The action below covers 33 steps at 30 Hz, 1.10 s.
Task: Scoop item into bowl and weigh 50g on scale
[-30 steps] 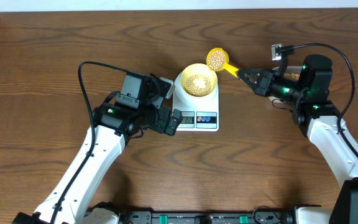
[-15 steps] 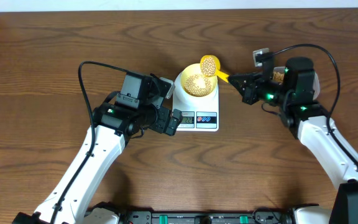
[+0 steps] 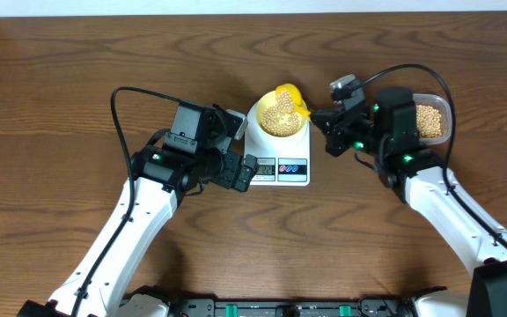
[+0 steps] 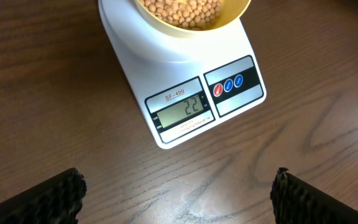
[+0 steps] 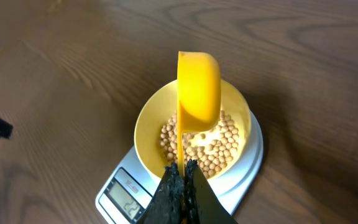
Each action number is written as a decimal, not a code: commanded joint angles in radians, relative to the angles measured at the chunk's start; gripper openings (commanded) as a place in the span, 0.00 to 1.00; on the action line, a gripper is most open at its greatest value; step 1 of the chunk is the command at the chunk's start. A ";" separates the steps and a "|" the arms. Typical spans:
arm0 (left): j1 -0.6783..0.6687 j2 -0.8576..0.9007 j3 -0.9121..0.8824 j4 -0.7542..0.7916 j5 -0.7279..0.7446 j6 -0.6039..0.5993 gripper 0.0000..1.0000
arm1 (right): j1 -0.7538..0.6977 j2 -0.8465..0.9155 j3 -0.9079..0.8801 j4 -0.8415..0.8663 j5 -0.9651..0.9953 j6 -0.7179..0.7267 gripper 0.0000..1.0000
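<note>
The white scale [image 3: 277, 158] stands mid-table with the pale-yellow bowl [image 3: 260, 113] on its platform, and beige beans [image 3: 279, 120] lie in the bowl. Its display [image 4: 184, 109] reads 22. My right gripper [image 3: 318, 117] is shut on the handle of the bright yellow scoop [image 3: 289, 95], which is tipped on its side over the bowl [image 5: 148, 127]; the scoop [image 5: 197, 90] hangs above the beans [image 5: 219, 146]. My left gripper [image 4: 178, 193] is open and empty, just left of the scale [image 4: 166, 68].
A clear plastic tub [image 3: 431, 119] of beans sits at the right, behind my right arm. Bare wooden table lies around the scale, with a pale edge along the back.
My right gripper has moved left, bringing the scoop from right of the bowl to over it and tipping it on its side. The tub is now uncovered. The left arm has not moved.
</note>
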 commanded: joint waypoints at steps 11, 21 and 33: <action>0.000 0.008 0.006 0.001 0.004 0.016 0.97 | 0.073 0.004 0.006 -0.001 0.135 -0.176 0.01; 0.000 0.008 0.006 0.001 0.004 0.016 0.97 | 0.072 0.003 0.028 0.000 0.143 -0.252 0.01; 0.000 0.008 0.006 0.001 0.004 0.016 0.97 | 0.072 -0.007 0.037 0.003 0.157 -0.252 0.01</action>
